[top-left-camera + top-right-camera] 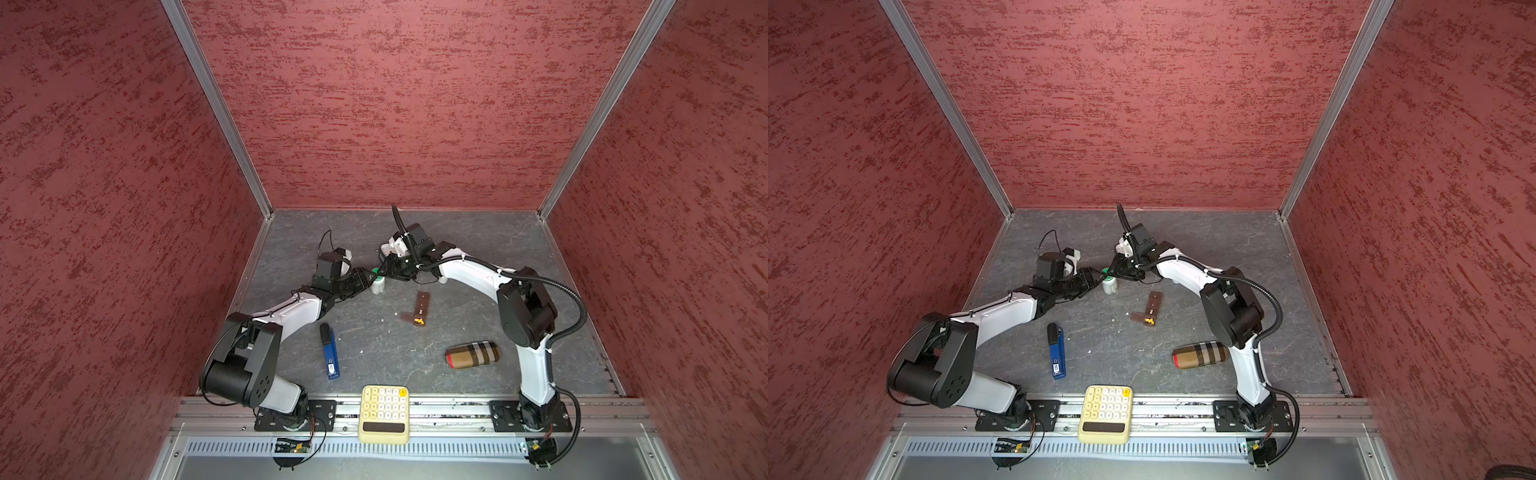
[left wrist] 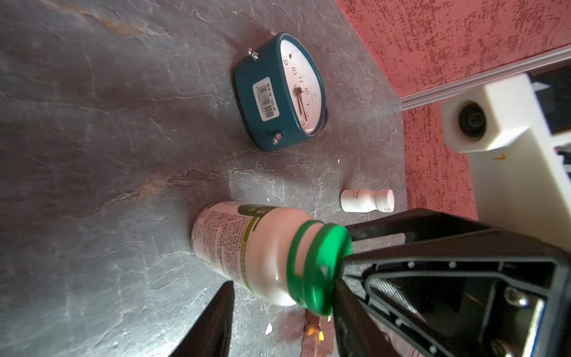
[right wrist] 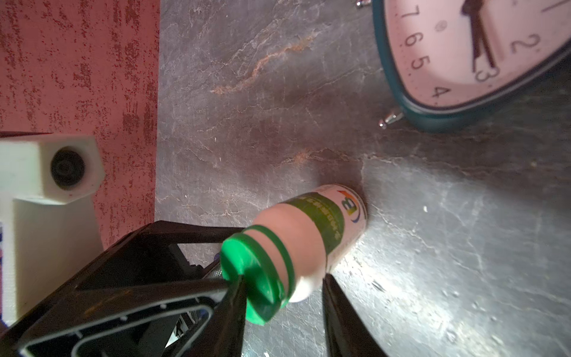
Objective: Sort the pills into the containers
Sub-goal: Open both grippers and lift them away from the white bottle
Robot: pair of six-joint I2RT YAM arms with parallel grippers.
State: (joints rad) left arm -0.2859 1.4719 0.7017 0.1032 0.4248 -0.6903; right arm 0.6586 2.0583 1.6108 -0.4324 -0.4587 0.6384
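Note:
A white pill bottle [image 1: 378, 284] [image 1: 1109, 286] with a green cap [image 2: 319, 265] [image 3: 253, 272] stands on the grey table, left of centre. My left gripper [image 1: 367, 277] [image 2: 282, 289] reaches it from the left. Its fingers stand apart on either side of the bottle's shoulder, with a gap showing. My right gripper [image 1: 385, 272] [image 3: 284, 282] comes from the right at cap height. One finger [image 3: 233, 309] touches the cap and the other stands clear of it. The brown containers strip [image 1: 420, 308] [image 1: 1152, 308] lies nearby, with orange pills [image 1: 418, 320] [image 2: 313, 332] in its open end compartment.
A teal alarm clock [image 2: 272, 92] [image 3: 432, 117] lies beyond the bottle. A small white bottle [image 2: 366, 201] stands by the right arm. Nearer the front are a blue marker [image 1: 329, 353], a tan plaid case [image 1: 473, 354] and a yellow calculator [image 1: 384, 413].

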